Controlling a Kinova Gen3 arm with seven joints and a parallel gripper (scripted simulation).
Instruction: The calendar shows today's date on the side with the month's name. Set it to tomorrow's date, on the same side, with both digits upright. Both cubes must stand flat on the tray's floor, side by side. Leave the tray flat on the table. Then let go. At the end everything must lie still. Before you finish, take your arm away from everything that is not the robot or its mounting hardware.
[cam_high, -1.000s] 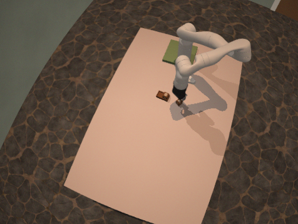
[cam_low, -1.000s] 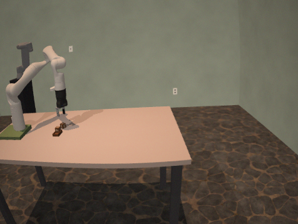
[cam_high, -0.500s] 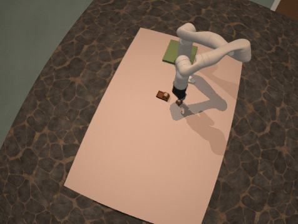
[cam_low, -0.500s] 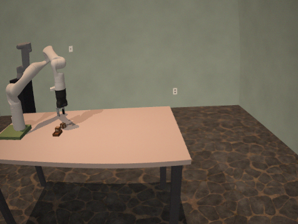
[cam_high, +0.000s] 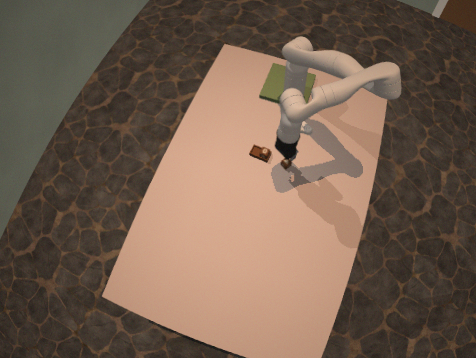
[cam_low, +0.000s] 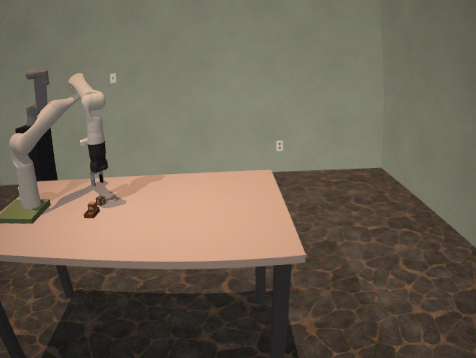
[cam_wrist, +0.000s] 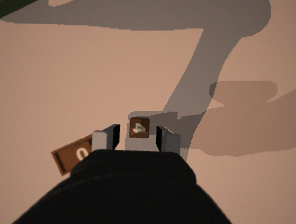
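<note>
My gripper (cam_wrist: 138, 134) is spread wide w/ nothing between the fingers, pointing straight down over the loose cube (cam_wrist: 139, 127). Wrist view: that cube sits right in the gap betw. the two pads, pale "4" on its top face, the digit turned at an angle to my view. Can't tell from here whether the pads are level w/ it or above it; exterior view puts my fingertips above the table (cam_low: 200, 220), cube (cam_low: 100, 200) below and nearer the camera.

Tray (cam_wrist: 70, 154) is just beside, lower left in the wrist view, brown, flat on the table, w/ the other cube (cam_wrist: 81, 153) in it showing "0" on top. The 4-cube stands outside the tray, near it but apart — top view shows it as a separate brown dot (cam_high: 286, 163) right of the tray (cam_high: 258, 151).

Arm pose: forearm vertical over the cube, elbow high, upper links folded back in a zigzag toward the green base plate (cam_high: 270, 89) at the table's far end.
</note>
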